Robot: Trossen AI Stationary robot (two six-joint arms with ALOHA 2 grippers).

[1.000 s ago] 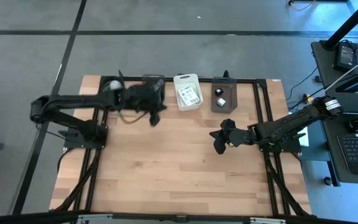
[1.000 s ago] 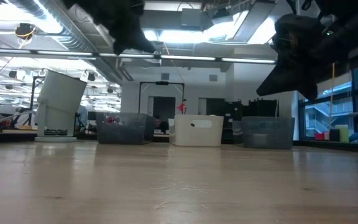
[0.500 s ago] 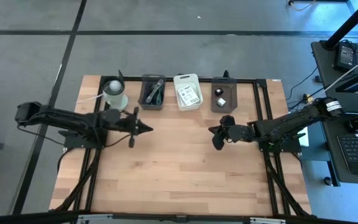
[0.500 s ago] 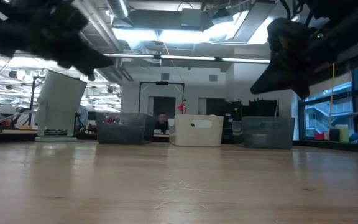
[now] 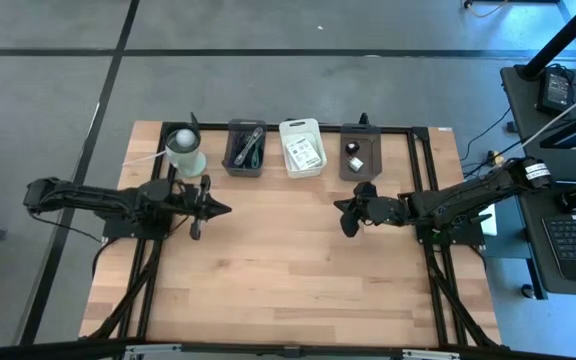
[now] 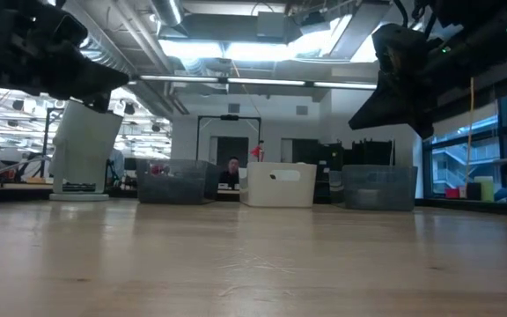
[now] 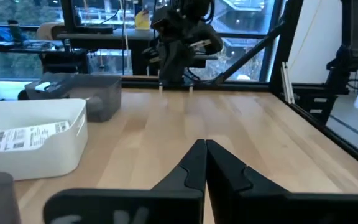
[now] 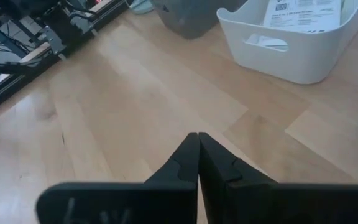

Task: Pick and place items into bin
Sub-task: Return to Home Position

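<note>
left gripper (image 5: pixel 218 209): left of centre in the high view, over bare table (image 5: pixel 288 275); jaws clenched on nothing
right gripper (image 5: pixel 345 214): right of centre; jaws clenched, empty
items: white cup with ball loose, top left; cable (image 5: pixel 249 150) in left dark bin (image 5: pixel 231 162), cards (image 5: pixel 305 152) in white bin (image 5: pixel 299 124), 2 cubes (image 5: pixel 355 160) in right dark bin (image 5: pixel 370 150), top centre
handling: we judge cable light, floppy, grab mid-bundle; cards thin, slippery, pinch an edge; cubes rigid, tiny

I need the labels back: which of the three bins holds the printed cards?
The middle bin, the only white one, with the printed cards inside; the left grey bin and right grey bin show none.
</note>
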